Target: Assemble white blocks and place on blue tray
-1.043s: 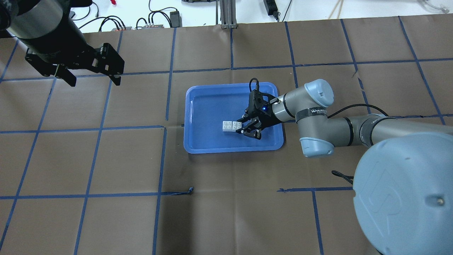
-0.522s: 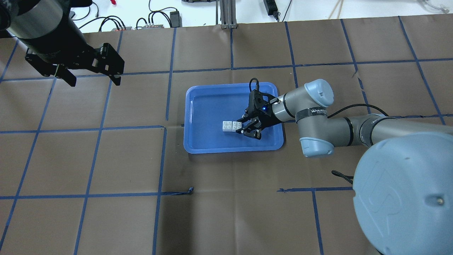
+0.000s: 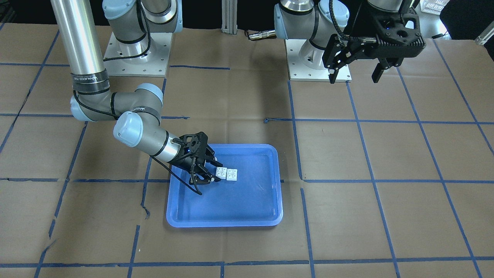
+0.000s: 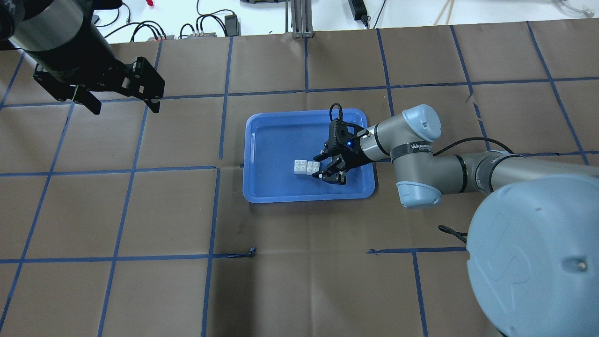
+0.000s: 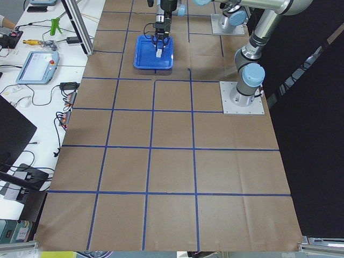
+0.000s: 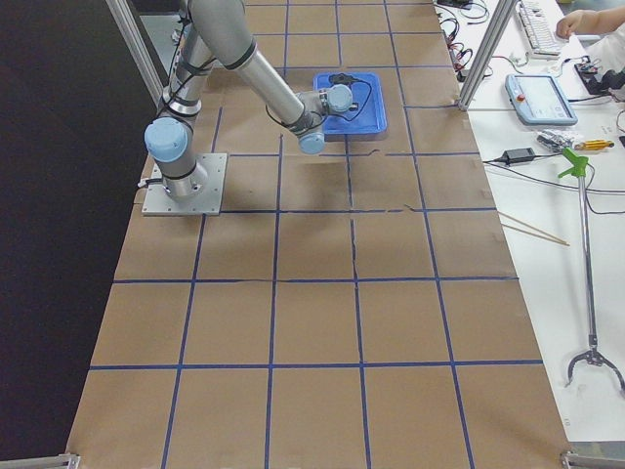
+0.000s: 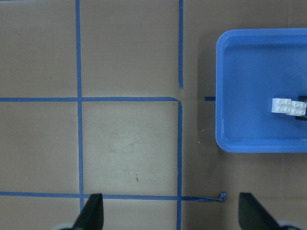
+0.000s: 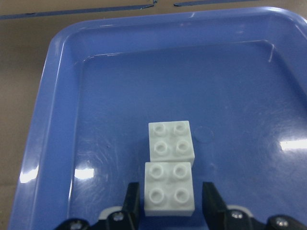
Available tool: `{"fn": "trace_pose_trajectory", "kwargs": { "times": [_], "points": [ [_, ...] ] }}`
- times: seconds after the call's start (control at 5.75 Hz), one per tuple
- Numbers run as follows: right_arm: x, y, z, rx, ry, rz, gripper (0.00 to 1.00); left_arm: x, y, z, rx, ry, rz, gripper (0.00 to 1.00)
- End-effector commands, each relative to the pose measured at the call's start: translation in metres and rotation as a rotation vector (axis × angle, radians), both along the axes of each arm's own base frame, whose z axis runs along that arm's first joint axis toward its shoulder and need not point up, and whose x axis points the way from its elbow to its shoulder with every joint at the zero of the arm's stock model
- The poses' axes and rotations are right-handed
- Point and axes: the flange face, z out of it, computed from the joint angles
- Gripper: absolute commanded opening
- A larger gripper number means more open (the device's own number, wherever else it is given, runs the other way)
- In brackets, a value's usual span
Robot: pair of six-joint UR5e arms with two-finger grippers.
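Note:
Two white blocks (image 4: 301, 166) sit side by side, touching, on the floor of the blue tray (image 4: 262, 196). They also show in the front view (image 3: 232, 174), the right wrist view (image 8: 171, 143) and the left wrist view (image 7: 282, 105). My right gripper (image 4: 316, 167) is low in the tray and open. Its fingers (image 8: 132, 201) straddle the nearer block (image 8: 169, 188) with a small gap on each side. My left gripper (image 4: 124, 106) is open and empty, high over the table far to the left of the tray; it also shows in the front view (image 3: 354, 79).
The table is brown paper with a blue tape grid. A loose tape end (image 4: 252, 251) sticks up in front of the tray. The arm base plates (image 3: 320, 73) stand at the robot's side. Cables and power bricks (image 4: 231, 23) lie beyond the far edge.
My right gripper's fingers have spread a little apart around the nearer block. The blocks, the tray and the left arm have not moved.

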Motion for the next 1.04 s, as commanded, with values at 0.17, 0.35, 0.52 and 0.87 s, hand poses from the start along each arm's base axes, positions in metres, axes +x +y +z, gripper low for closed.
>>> {"fn": "trace_pose_trajectory", "kwargs": {
  "times": [0.17,0.35,0.52,0.87],
  "points": [
    [0.0,-0.001,0.001,-0.001,-0.002,0.0,0.59,0.0,-0.001,0.0,-0.003,0.0,0.0,0.99],
    [0.0,-0.001,0.004,-0.004,-0.002,-0.003,0.85,0.0,-0.001,0.0,-0.003,0.0,0.0,0.99],
    [-0.002,-0.009,0.02,0.021,0.004,-0.077,1.0,0.0,-0.001,0.0,-0.003,0.0,0.0,0.99],
    [-0.008,-0.047,0.075,0.027,0.092,-0.138,1.0,0.0,-0.001,0.0,-0.003,0.0,-0.002,0.99]
  ]
}}
